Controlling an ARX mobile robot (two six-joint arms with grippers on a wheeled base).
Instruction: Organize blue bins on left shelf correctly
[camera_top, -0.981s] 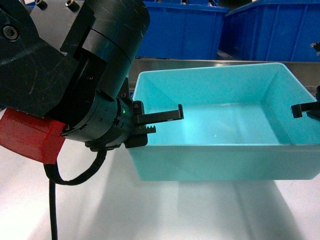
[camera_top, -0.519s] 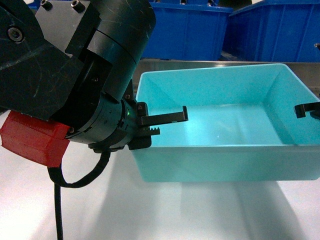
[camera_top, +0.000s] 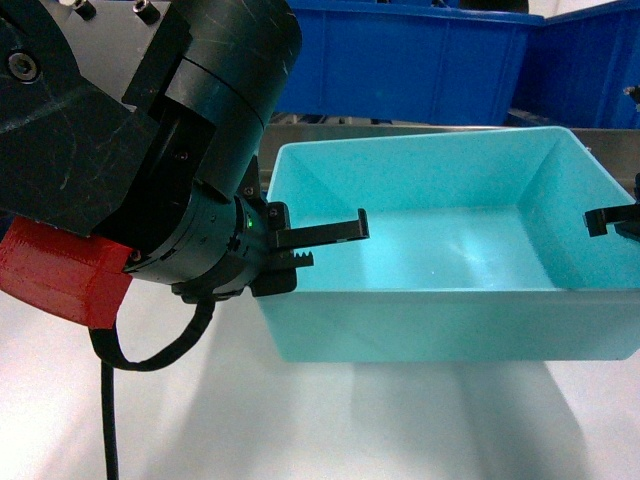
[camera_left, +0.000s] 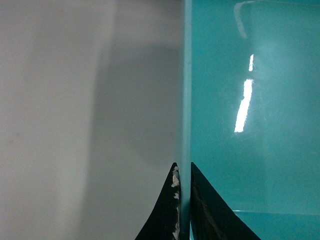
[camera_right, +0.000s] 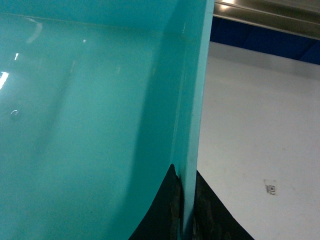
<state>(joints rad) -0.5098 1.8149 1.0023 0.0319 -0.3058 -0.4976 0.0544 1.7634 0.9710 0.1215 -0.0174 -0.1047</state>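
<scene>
A pale turquoise blue bin (camera_top: 440, 250) fills the middle of the head view, level and with nothing in it. My left gripper (camera_top: 322, 243) is shut on its left wall, one finger inside and one outside. The left wrist view shows that wall (camera_left: 186, 100) pinched between the two black fingertips of the left gripper (camera_left: 183, 172). My right gripper (camera_top: 622, 222) is shut on the opposite wall at the right edge; the right wrist view shows the right gripper (camera_right: 185, 176) clamping it. The left shelf's steel rail (camera_top: 400, 128) runs just behind the bin.
Royal-blue crates (camera_top: 400, 60) (camera_top: 590, 60) stand on the shelf behind the rail. A pale surface (camera_top: 300, 420) lies under the bin and carries its shadow. A small square marker (camera_right: 270, 188) sits on that surface to the right. The steel rail (camera_right: 270, 15) crosses the top right of the right wrist view.
The royal-blue crates behind have slid to the right in the head view. The bin and both grippers keep their places and their hold.
</scene>
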